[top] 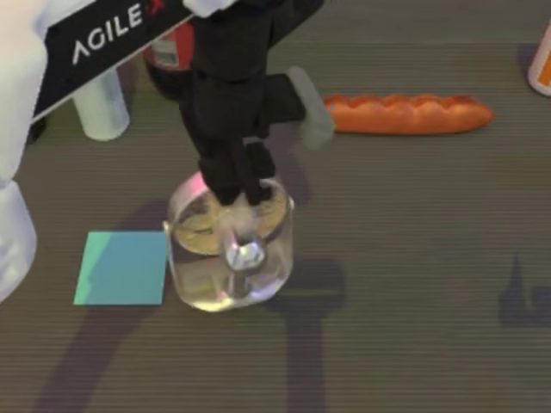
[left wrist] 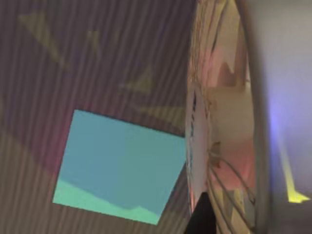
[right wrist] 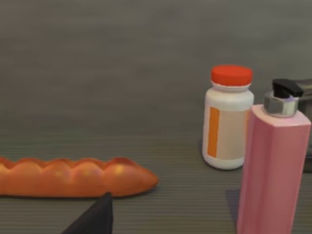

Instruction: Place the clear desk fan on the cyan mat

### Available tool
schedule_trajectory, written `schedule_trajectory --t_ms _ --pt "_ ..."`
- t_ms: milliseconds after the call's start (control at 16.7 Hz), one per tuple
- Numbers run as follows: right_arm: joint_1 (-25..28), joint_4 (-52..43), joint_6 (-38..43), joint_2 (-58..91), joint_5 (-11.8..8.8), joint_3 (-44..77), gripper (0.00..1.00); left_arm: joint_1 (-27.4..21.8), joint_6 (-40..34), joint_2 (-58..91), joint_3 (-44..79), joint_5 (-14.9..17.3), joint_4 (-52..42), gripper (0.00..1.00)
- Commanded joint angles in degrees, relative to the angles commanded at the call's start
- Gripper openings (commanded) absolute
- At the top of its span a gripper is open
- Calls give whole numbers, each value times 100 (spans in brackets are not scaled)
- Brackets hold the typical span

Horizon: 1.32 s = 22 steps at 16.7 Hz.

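Observation:
The clear desk fan [top: 228,249] is a round transparent shell with yellowish blades and a silvery hub. My left gripper [top: 237,188] comes down from above and is shut on its upper rim. The fan sits just right of the cyan mat [top: 120,268], overlapping the mat's right edge in the top view. In the left wrist view the fan [left wrist: 224,122] fills one side and the cyan mat [left wrist: 119,165] lies flat beside it. My right arm is outside the top view; only a dark part of my right gripper [right wrist: 95,219] shows in its wrist view.
An orange baguette [top: 405,114] lies at the back right. A white bottle [top: 103,107] and a red container [top: 172,52] stand behind the left arm. A white bottle with a red cap [right wrist: 228,119] and a pink pump bottle [right wrist: 273,165] stand at the far right.

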Motion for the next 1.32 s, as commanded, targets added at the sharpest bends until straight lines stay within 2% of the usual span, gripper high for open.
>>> schedule_trajectory --t_ms 240,480,720,900,1080,1320 --pt "0 0 0 0 0 0 100 297 -2461 -290 -350 -174 -163 0" --pt "0 0 0 0 0 0 100 656 -5527 -732 -778 -240 -102 0" --pt "0 0 0 0 0 0 100 1034 -8710 -1217 -1266 -181 147 0" --pt "0 0 0 0 0 0 100 1318 -10837 -1564 -1683 -65 417 0" --pt "0 0 0 0 0 0 100 1573 -12498 -1853 -2094 82 705 0" --pt "0 0 0 0 0 0 100 1821 -13883 -2084 -2500 264 1006 0"
